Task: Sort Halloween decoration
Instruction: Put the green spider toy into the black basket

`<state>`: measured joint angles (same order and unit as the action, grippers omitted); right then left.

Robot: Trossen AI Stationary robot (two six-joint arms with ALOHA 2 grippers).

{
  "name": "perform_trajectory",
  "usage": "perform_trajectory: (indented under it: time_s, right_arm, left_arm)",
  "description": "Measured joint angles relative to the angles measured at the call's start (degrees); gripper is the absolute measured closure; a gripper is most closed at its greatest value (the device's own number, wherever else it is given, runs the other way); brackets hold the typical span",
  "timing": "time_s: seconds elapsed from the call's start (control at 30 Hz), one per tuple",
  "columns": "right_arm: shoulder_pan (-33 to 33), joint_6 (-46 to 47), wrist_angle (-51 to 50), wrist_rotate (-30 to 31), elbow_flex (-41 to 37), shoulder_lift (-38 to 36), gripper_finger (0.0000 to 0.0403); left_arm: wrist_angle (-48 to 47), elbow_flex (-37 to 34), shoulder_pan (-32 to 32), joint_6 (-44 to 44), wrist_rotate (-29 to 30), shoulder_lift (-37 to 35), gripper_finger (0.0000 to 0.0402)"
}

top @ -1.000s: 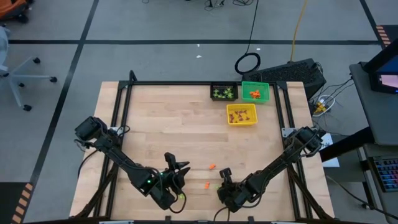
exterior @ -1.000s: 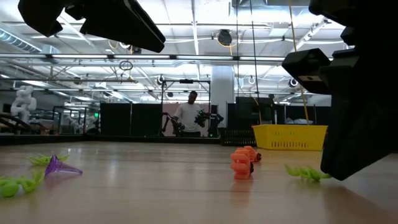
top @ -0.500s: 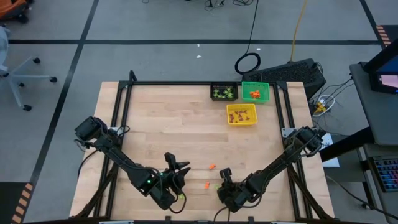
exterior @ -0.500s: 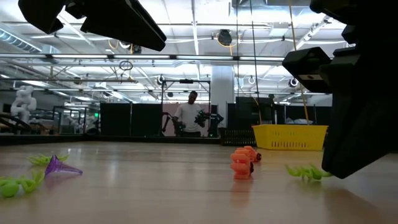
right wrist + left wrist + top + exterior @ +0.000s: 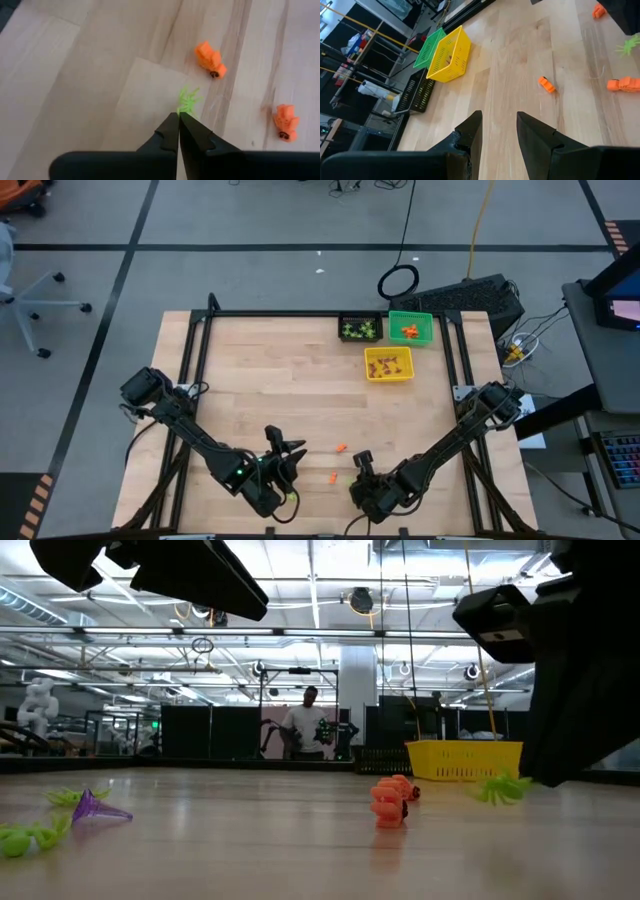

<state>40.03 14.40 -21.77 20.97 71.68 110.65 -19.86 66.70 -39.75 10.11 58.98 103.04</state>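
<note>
The piece in play is a tiny light-green spider (image 5: 188,102), spindly legs splayed out, pinched by one leg at the very tips of the right gripper (image 5: 178,118), whose two dark fingers are pressed tight together on it. From table height the spider (image 5: 502,787) hangs clear of the wood, up against the dark bulk of the right arm. Below and beyond it on the boards lie two small orange trinkets (image 5: 210,59) (image 5: 285,120), apart from each other; in the low view they show as one orange lump (image 5: 388,804) with another just behind it. From above, the right gripper (image 5: 361,467) sits near the front edge of the table (image 5: 250,370), its arm folded low and running back to the right-hand side, with the orange bits (image 5: 341,447) just beside it towards the middle. The left gripper (image 5: 283,448) hovers close by to the left, empty, its fingers (image 5: 471,131) parted by a clear gap. Over at the left of the low view lie a purple cone-shaped piece (image 5: 96,807) and more green spiders (image 5: 28,837). At the far end stand the black bin (image 5: 360,328), green bin (image 5: 411,327) and yellow bin (image 5: 389,364), each holding a few bits. A person (image 5: 308,726) stands far off in the room.
</note>
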Motion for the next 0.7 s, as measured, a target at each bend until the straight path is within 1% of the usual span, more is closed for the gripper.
perform_trajectory:
  time_s: [0.23, 0.33, 0.53, 0.7]
  right_arm:
    - [0.0, 0.0, -0.8, 0.1, 0.2, -0.4, 0.0403]
    - [0.1, 0.4, -2.1, 0.0, 0.2, -1.7, 0.0403]
    - [1.2, 1.2, -5.2, 0.5, 0.2, -7.3, 0.0403]
    - [3.5, 0.6, -7.7, 4.5, -0.4, -13.4, 0.0403]
  left_arm:
    - [0.0, 0.0, 0.0, 0.0, 0.0, 0.0, 0.0286]
    - [0.0, 0.0, 0.0, 0.0, 0.0, 0.0, 0.0286]
    - [0.3, 0.0, 0.0, 0.0, 0.0, 0.0, 0.0286]
    - [0.5, 0.0, 0.0, -0.1, 0.0, 0.0, 0.0286]
